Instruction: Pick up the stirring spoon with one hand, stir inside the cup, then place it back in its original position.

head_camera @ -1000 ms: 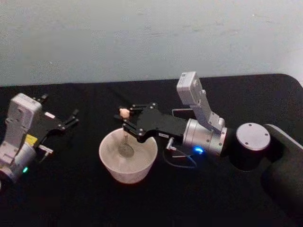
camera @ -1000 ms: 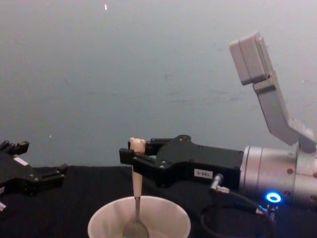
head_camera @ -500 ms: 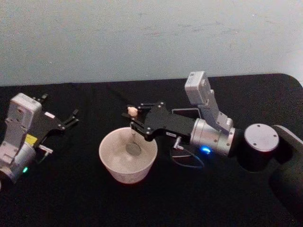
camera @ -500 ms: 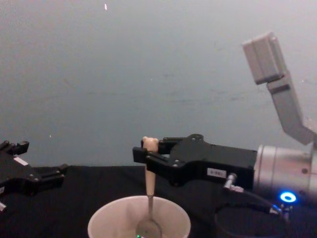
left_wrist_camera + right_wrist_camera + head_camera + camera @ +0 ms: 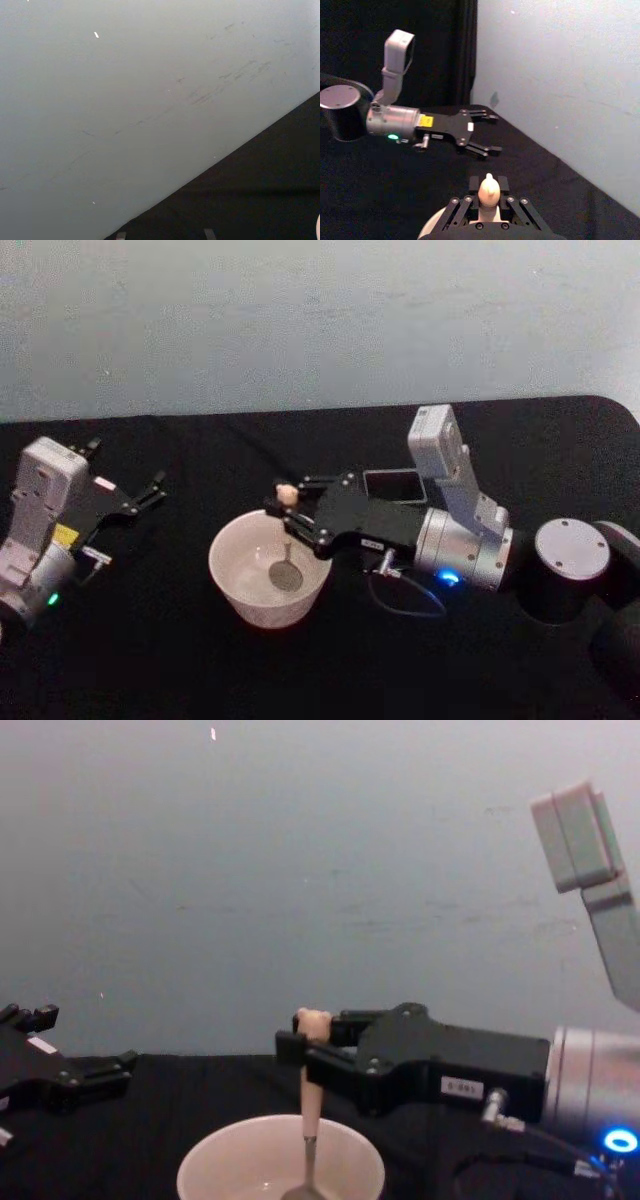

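The right hand (image 5: 288, 505) is clamped on the beige handle of the stirring spoon (image 5: 309, 1105), just under its tiny bear head; the spoon hangs nearly upright below the fingers, its metal bowl down inside the cup (image 5: 228, 585), toward the side of the cup nearest that hand; the dark grey holder (image 5: 395, 484) stands on the table (image 5: 150, 660) just beyond the hand's black body; the left hand (image 5: 125, 468) rests well away from the cup, fingers spread wide
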`<action>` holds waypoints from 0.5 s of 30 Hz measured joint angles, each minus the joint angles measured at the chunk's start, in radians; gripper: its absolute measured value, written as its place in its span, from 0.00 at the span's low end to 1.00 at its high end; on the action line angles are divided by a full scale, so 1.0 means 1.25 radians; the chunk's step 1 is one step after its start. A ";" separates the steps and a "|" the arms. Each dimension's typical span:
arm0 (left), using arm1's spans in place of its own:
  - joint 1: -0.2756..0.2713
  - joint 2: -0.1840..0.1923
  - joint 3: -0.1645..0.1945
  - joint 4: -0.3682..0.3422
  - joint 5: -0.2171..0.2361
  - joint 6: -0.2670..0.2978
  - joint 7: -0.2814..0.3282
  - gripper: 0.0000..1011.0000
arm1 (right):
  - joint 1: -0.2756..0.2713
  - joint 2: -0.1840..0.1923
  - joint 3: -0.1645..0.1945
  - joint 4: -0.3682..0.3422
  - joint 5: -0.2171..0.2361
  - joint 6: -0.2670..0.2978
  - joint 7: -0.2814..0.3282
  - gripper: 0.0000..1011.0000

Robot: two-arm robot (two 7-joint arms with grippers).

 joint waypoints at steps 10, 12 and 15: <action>0.000 0.000 0.000 0.000 0.000 0.000 0.000 0.99 | 0.012 -0.027 -0.021 0.012 0.003 -0.005 0.006 0.21; 0.000 0.000 0.000 0.000 0.000 0.000 0.000 0.99 | 0.018 -0.035 -0.024 0.021 0.003 -0.008 0.007 0.21; 0.000 0.000 0.000 0.000 0.000 0.000 0.000 0.99 | 0.029 -0.047 -0.027 0.040 0.001 -0.016 0.007 0.21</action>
